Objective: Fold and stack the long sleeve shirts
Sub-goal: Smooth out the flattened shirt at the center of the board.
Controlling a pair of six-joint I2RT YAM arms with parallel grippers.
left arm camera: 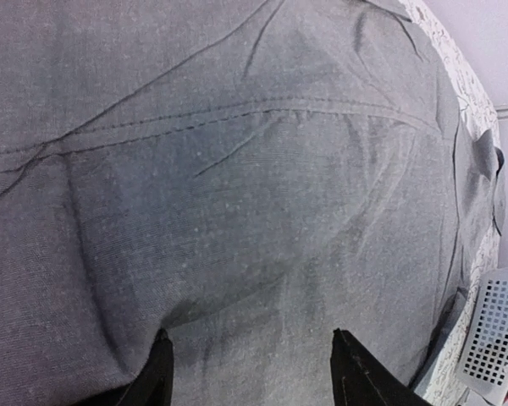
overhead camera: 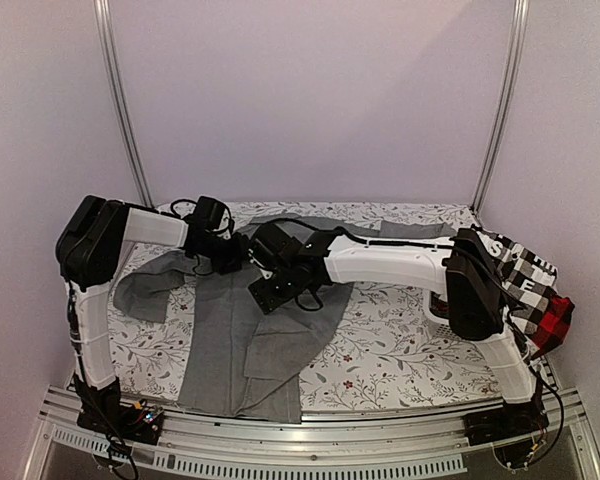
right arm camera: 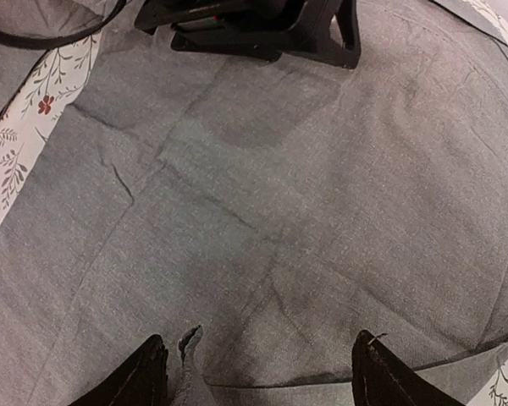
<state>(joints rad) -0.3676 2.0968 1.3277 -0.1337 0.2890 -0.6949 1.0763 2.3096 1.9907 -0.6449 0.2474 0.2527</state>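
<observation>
A plain grey long sleeve shirt (overhead camera: 235, 335) lies spread over the left and middle of the table, one sleeve (overhead camera: 145, 290) reaching left. My left gripper (overhead camera: 230, 256) hovers close over its upper part. In the left wrist view the left gripper (left arm camera: 250, 332) stands open above flat grey cloth (left arm camera: 237, 169), with nothing between its fingers. Just beside it, my right gripper (overhead camera: 270, 292) is low over the shirt. Seen from its wrist, the right gripper (right arm camera: 259, 338) is open too, and a small raised cloth fold (right arm camera: 186, 342) stands by its left finger. Black-and-white (overhead camera: 520, 275) and red-and-black (overhead camera: 548, 325) checked shirts hang at the right edge.
The flowered table cover (overhead camera: 400, 345) shows to the right of the grey shirt. The left gripper's black body (right arm camera: 262, 25) sits close ahead in the right wrist view. A white perforated part (left arm camera: 498, 331) shows low right in the left wrist view. Metal posts (overhead camera: 120, 100) rise at the back.
</observation>
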